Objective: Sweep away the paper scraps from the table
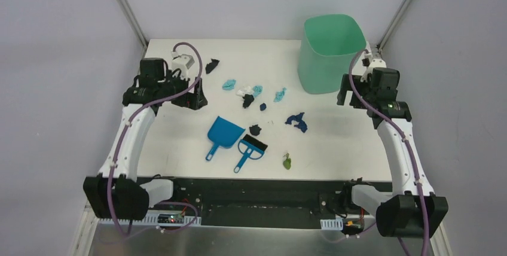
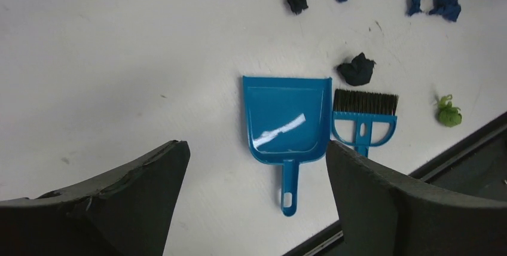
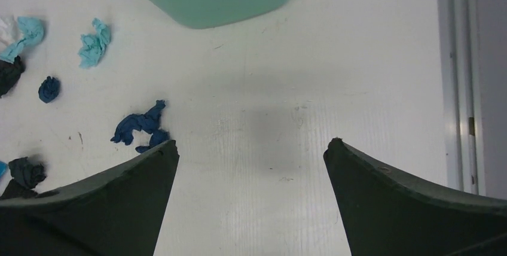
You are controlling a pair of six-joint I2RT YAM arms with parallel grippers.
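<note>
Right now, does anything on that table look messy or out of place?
Yes: crumpled paper scraps lie strewn across the middle of the table. One green scrap sits apart from the rest, near the front edge. The dustpan and brush lie neatly side by side. Nothing looks damaged.

No readable text, no labels or numbers — nothing legible on dustpan (image 1: 225,131), brush (image 1: 250,150), bin (image 1: 329,64), table (image 1: 179,142)

Sides are open, middle's cluttered
Bare white surface (image 1: 170,142) left of the blue plastic dustpan (image 1: 226,130) and along the right edge. Small crumpled paper scraps (image 1: 247,100) crowd the middle, and the tall green plastic bin (image 1: 326,73) blocks the far right corner.
</note>
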